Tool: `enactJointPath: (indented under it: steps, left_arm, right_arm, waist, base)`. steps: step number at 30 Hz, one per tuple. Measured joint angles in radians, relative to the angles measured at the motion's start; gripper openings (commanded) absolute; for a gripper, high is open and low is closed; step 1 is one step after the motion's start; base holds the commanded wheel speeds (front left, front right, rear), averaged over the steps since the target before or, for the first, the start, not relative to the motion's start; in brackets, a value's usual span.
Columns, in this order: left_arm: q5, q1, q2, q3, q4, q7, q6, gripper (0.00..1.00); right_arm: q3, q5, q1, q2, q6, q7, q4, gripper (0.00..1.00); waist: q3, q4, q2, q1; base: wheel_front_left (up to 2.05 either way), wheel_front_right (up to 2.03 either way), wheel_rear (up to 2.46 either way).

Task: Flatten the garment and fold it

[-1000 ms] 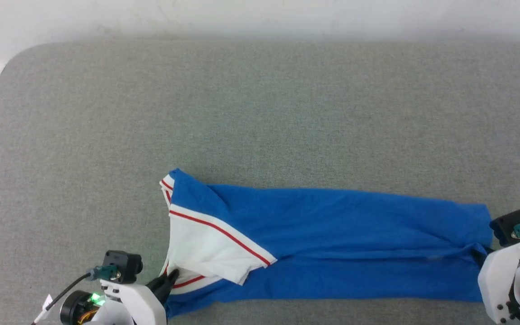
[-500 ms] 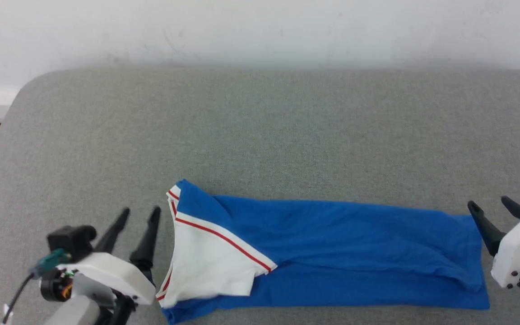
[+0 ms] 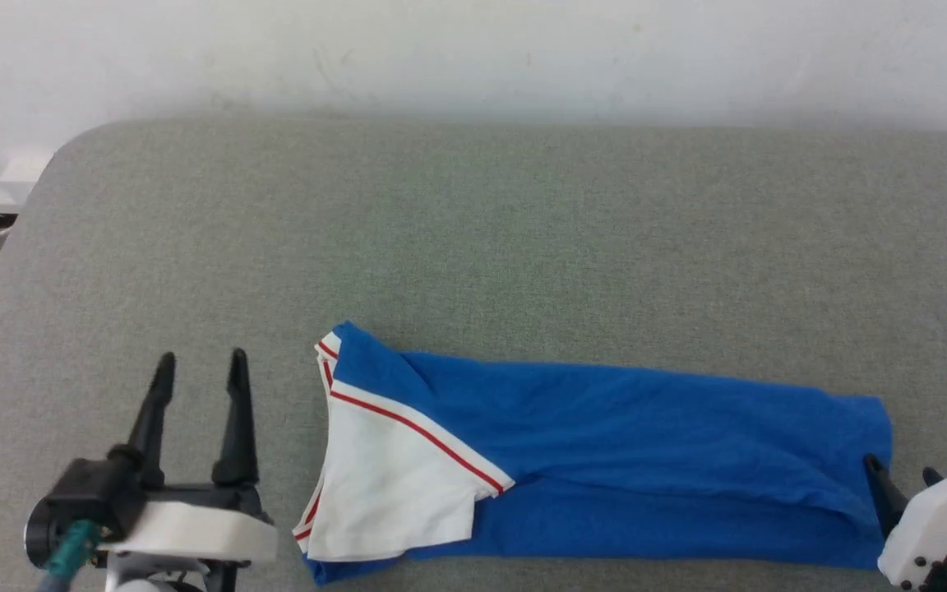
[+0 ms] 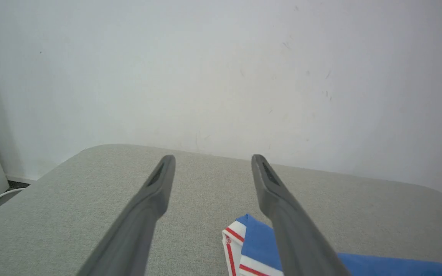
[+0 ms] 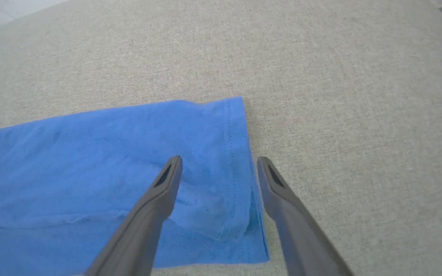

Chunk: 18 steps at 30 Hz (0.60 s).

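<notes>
Note that both claws have released. A second ago each pinched one end of the shirt [image 3: 646, 444]; now the left claw [image 3: 200, 358] and right claw [image 3: 899, 467] stand open and empty. Treat the lengthwise fold as laid. The shirt is soft blue jersey with a white, red-trimmed sleeve [image 3: 391, 485]. It lies as a long, faintly creased band near the front edge of the coarse grey padded table [image 3: 473, 230].
</notes>
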<state>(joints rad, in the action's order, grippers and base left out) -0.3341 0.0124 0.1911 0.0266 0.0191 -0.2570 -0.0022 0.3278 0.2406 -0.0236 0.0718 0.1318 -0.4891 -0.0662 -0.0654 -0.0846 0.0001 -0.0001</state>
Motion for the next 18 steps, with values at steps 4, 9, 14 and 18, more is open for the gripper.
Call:
enactJointPath:
  steps: [4, 9, 14, 18]
  left_arm:
    - [0.118, 0.016, -0.049, -0.021, 0.004, 0.000, -0.033, 1.00]
    - [0.180, 0.027, -0.075, -0.052, 0.002, 0.000, -0.054, 1.00]
    - [0.205, 0.026, -0.097, -0.066, -0.002, 0.000, -0.080, 1.00]
    - [0.212, 0.015, -0.105, -0.089, -0.005, 0.000, -0.086, 1.00]
  right_arm:
    - [0.044, -0.026, 0.001, -0.014, 0.000, 0.016, -0.068, 1.00]
    - [0.093, -0.031, 0.029, -0.017, 0.000, 0.035, -0.168, 1.00]
    - [0.080, 0.009, 0.056, -0.013, -0.001, 0.060, -0.258, 1.00]
    - [0.047, 0.046, 0.081, 0.011, -0.005, 0.062, -0.297, 1.00]
  waist:
    - [-0.016, -0.008, 0.0000, 0.0001]
    - [-0.036, -0.023, 0.0000, 0.0001]
    - [-0.059, -0.037, 0.0000, 0.0000]
    - [-0.087, -0.044, 0.0000, -0.0001]
  base:
    - [0.00, 0.00, 0.00]
    - [0.00, 0.00, 0.00]
    - [0.00, 0.00, 0.00]
    - [0.00, 0.00, 0.00]
